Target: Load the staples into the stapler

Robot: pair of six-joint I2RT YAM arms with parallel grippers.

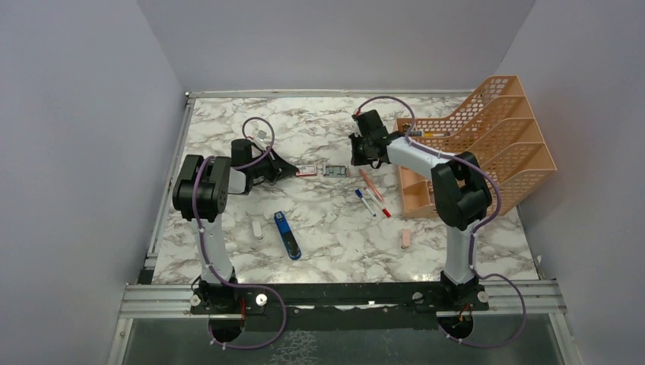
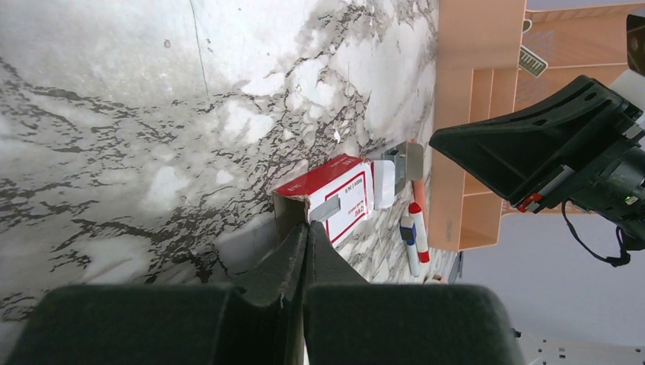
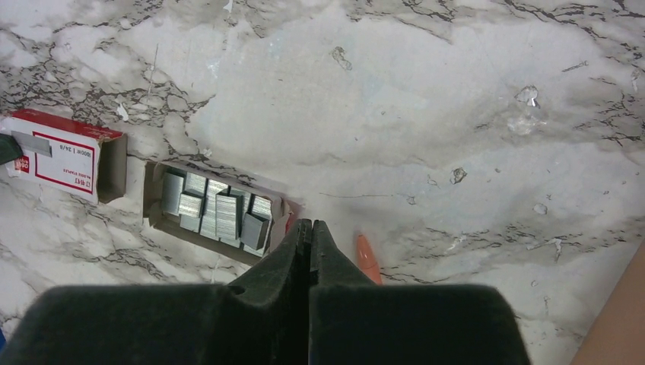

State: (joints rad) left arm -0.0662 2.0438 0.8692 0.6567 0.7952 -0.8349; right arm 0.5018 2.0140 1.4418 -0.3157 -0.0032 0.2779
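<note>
Nearest the arm bases, the stapler point(image 1: 287, 235) lies on the table point(image 1: 471, 247), its long axis running near to far with a slight slant. It is closer to the left arm and well apart from both pincers.

Farther out, the red-and-white sleeve point(image 2: 338, 194) and the grey tray point(image 3: 154, 199) sit side by side. The left pincer point(image 2: 306, 237) has its fingers together, tips at the sleeve's open end. The right pincer point(image 3: 310, 228) is also pressed together, and the tray lies just ahead and left of its tips.

The staple strips point(image 3: 217, 213) in the tray look jumbled, so the right arm is nearer for picking one.
</note>
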